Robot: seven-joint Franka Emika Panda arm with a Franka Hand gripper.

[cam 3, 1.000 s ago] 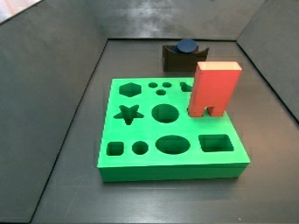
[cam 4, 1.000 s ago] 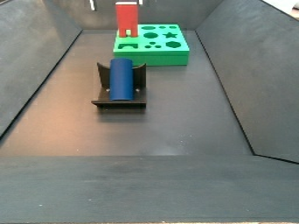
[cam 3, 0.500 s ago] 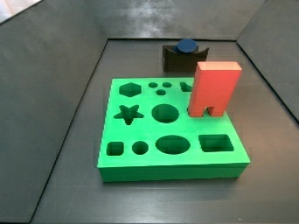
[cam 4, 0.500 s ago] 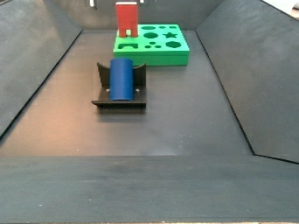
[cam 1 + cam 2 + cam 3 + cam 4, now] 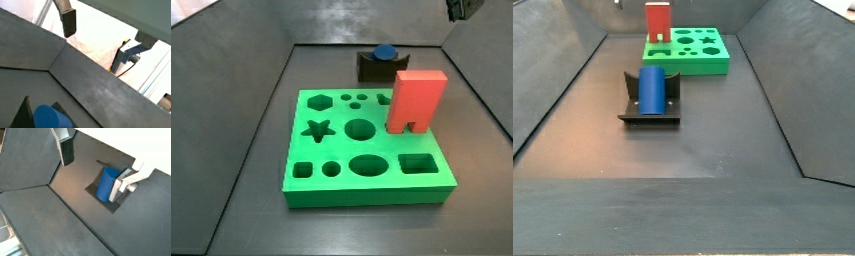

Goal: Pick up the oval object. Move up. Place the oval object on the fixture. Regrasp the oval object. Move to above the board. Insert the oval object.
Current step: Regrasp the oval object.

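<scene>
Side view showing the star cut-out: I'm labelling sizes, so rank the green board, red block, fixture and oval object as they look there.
1. The board, largest.
2. The red block.
3. The fixture, though it stands farther back, so unsure.
4. The oval object, only its end showing.

The gripper is barely visible at the top corner.

A red rectangular block (image 5: 416, 101) stands upright right of centre in a side view, a small notch cut into its bottom edge. In a side view it shows small at the top (image 5: 656, 18). Dark grey walls (image 5: 553, 60) slope around a dark floor (image 5: 714, 140).
</scene>
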